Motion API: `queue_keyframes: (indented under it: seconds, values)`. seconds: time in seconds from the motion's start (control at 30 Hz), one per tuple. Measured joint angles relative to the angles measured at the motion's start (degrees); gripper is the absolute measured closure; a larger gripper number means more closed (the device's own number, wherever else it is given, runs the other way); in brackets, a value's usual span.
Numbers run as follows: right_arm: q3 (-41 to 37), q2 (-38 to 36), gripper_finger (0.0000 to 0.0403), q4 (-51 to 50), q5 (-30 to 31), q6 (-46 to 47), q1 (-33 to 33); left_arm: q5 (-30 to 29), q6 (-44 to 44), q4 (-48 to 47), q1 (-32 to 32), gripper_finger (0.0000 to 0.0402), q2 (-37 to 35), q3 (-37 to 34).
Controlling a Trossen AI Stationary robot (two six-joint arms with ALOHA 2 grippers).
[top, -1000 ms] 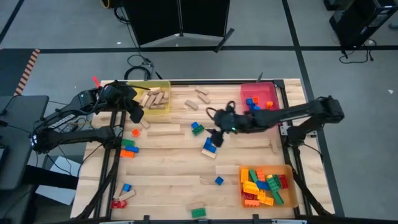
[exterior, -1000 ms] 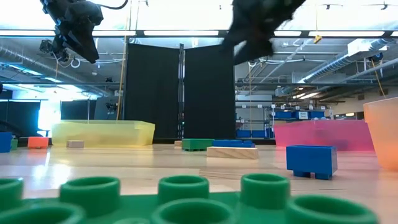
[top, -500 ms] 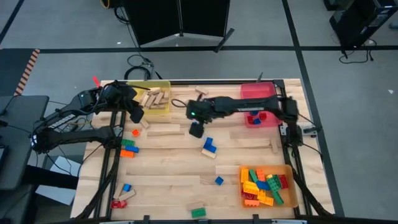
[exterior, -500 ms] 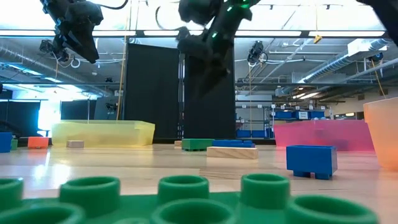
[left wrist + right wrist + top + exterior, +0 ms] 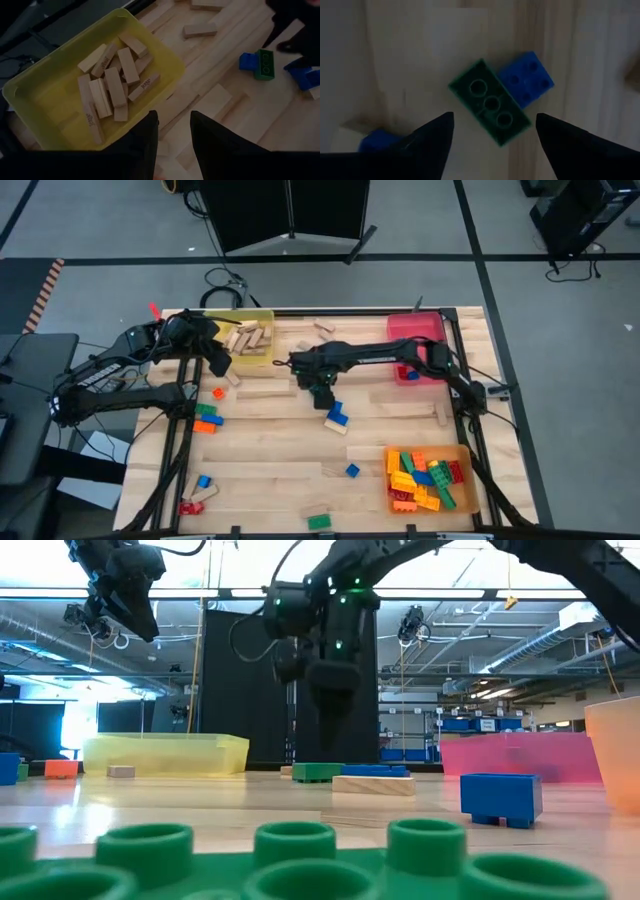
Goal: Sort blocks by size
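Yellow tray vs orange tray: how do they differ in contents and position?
Contents: the yellow tray holds plain tan wooden blocks; the orange tray holds studded bricks in mixed colours.
Position: the yellow tray sits at the table's far left corner beside the left gripper; the orange tray sits at the near right corner, with no gripper by it.
Both are translucent, open-topped and part filled.

Wooden table (image 5: 280, 450) with trays (image 5: 248, 340), blocks (image 5: 337, 418)

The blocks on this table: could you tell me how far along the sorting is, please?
Done: wooden blocks fill the yellow tray; bricks fill the orange tray. In hand: right gripper open above a green brick. Left gripper waits near the yellow tray. Left: many loose pieces.
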Motion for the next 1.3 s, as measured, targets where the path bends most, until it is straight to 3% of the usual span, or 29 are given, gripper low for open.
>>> queue_keyframes:
  seconds: [0.43,0.57,0.7,0.8,0.97,1.2,1.3]
  values:
    - [0.3,5.7,0.0118,1.3,1.1,-3.0,0.0,-4.4,0.0,0.2,0.0,0.028,0.0,0.0]
    - [0.2,5.7,0.016,1.7,0.5,-1.0,0.1,-4.6,0.0,0.2,0.0,0.028,0.0,0.0]
    - [0.1,5.4,0.0238,1.3,0.3,0.0,0.2,-4.6,0.0,0.2,0.0,0.028,0.0,0.0]
    - [0.1,5.0,0.025,0.4,-0.7,2.2,0.0,-4.6,0.0,0.2,0.0,0.028,0.0,0.0]
    - [-0.2,1.0,0.025,-1.5,-0.6,6.6,-0.1,-4.6,0.0,1.5,0.0,0.028,0.0,0.0]
    - [-0.1,-10.5,0.025,-5.1,-0.5,16.5,-0.3,-4.5,0.0,6.0,0.0,0.028,0.0,0.0]
    - [-1.4,-17.5,0.025,-6.6,2.4,23.3,0.9,-4.5,0.0,6.1,0.0,0.028,0.0,0.0]
